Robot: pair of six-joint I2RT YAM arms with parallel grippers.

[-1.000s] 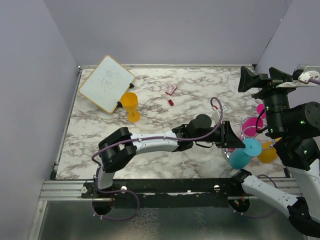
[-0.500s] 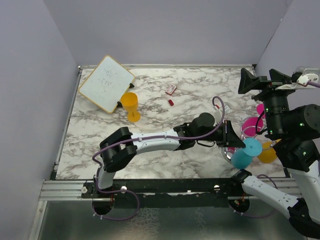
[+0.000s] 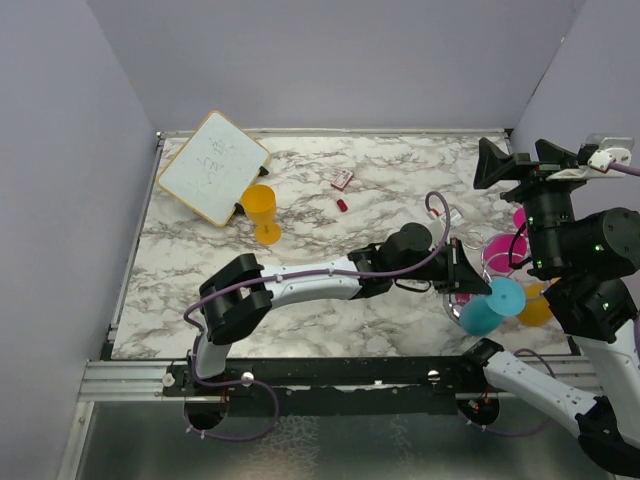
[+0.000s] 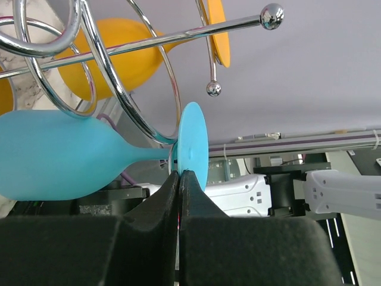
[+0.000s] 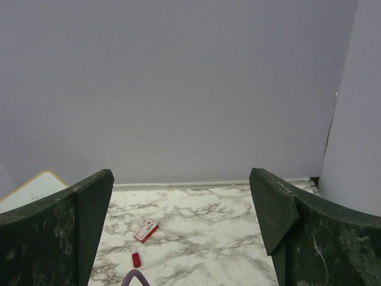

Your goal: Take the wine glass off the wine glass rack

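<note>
The marble table (image 3: 380, 200) has both arms working over its right side. The left arm (image 3: 300, 285) reaches across to the wine glass rack (image 4: 271, 15), a chrome wire stand near the right edge. The right gripper (image 5: 181, 179) is raised above the table, its fingers spread wide. A whiteboard (image 3: 213, 165) sits at the far left corner. The blue wine glass (image 4: 59, 155) lies sideways among the rack's wires (an orange glass (image 4: 119, 53) hangs behind it). The left gripper (image 4: 179, 173) is pinched onto the rim of its foot. A small red box (image 3: 342, 179) lies mid-table.
</note>
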